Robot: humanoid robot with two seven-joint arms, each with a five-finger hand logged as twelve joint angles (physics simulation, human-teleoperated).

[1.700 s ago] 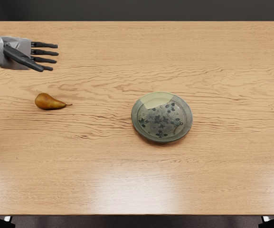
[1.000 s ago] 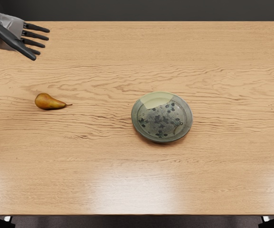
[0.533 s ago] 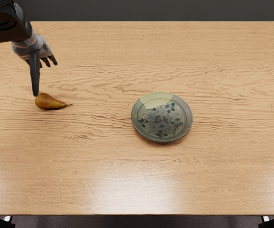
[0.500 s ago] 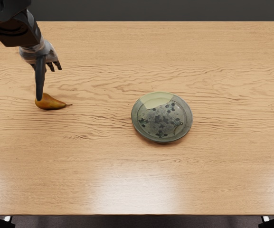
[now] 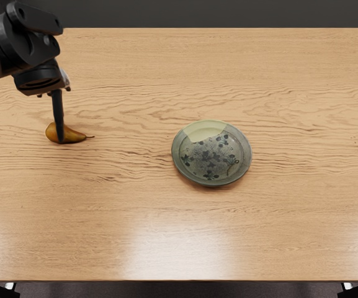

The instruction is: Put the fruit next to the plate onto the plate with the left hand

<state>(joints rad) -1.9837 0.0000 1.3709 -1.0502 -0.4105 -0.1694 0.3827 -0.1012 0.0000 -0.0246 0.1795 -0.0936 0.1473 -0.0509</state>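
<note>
A brown pear (image 5: 73,134) lies on its side on the wooden table, left of centre, its stem pointing right toward the plate. The round grey-green plate (image 5: 194,169) with a dark floral pattern sits at the table's middle and has nothing on it. My left hand (image 5: 58,127) hangs straight down over the pear's fat left end. One straight dark finger (image 5: 58,115) crosses in front of the fruit, and the wrist hides the other fingers. The hand looks open and the pear rests on the table. The black forearm (image 5: 14,43) comes in from the upper left.
The wooden table (image 5: 228,236) spans the whole view, with its far edge at the top and its front edge at the bottom. A stretch of bare wood lies between the pear and the plate. No right arm shows.
The left hand swung from hovering at the far left edge, turned its fingers downward and dropped onto the pear's left end. Pear and plate have not moved.
</note>
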